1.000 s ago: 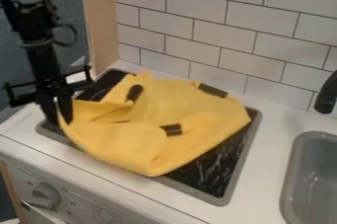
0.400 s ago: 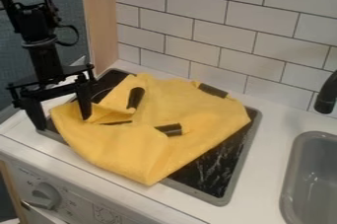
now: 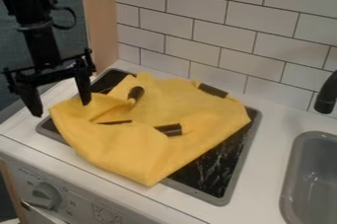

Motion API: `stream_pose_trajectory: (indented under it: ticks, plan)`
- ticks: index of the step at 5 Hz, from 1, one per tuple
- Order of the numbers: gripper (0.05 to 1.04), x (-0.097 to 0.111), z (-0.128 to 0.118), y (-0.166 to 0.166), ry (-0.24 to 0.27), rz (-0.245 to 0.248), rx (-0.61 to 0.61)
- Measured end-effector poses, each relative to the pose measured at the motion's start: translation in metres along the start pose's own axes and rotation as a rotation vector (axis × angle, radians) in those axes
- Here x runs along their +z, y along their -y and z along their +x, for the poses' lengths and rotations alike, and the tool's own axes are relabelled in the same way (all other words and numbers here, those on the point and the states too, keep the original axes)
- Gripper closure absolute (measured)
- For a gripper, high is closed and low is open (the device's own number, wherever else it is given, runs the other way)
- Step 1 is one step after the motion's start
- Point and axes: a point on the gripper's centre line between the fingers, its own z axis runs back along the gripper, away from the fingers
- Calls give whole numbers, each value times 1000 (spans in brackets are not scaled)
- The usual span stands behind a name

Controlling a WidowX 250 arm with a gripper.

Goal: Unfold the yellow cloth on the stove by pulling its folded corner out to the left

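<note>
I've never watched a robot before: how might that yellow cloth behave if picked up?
The yellow cloth would probably droop and change shape, given its loose folds. It looks thin, so likely light for its size. Rolling seems unlikely, since it lies spread over the stove top.

Enters at the upper left with a black, jointed, slender robot arm (image 3: 41, 40), slanting slightly rightward on the way down. Hangs a black two-finger pincer (image 3: 62, 110) from the lower end. Spreads straight, tapering black fingers (image 3: 84, 87) wide apart, pointing downward, with the leftmost tip lower in view.
</note>
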Motion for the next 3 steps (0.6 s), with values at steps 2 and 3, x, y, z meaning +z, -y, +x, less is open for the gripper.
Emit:
stream_pose_trajectory:
  ticks: [2, 3]
  plan:
    - [84, 39, 2, 12, 89, -23, -72]
    - [84, 48, -3, 17, 108, -11, -112]
